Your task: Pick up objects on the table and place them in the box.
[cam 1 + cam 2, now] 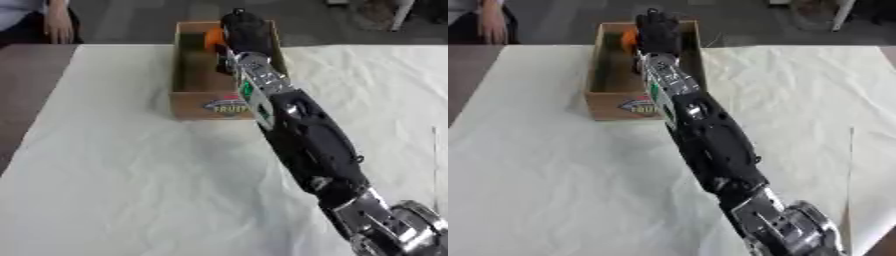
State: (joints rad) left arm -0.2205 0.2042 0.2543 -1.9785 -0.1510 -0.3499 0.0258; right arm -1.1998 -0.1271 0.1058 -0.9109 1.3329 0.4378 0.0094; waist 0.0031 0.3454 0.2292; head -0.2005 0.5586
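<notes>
An open brown box [185,98] with a fruit label on its front wall stands at the far middle of the white-covered table. My right arm reaches in from the lower right, straight across the table. My right hand [246,29] hangs over the box's far right part with its back toward me. An orange object [213,40] shows at the hand's left edge, inside the box's outline and partly hidden by the hand. Whether the hand holds it cannot be made out. My left hand shows in neither view.
A white cloth [131,190] covers most of the table. A strip of bare brown tabletop [26,95] runs along the left. A person's arm [58,22] rests at the far left corner, away from the box.
</notes>
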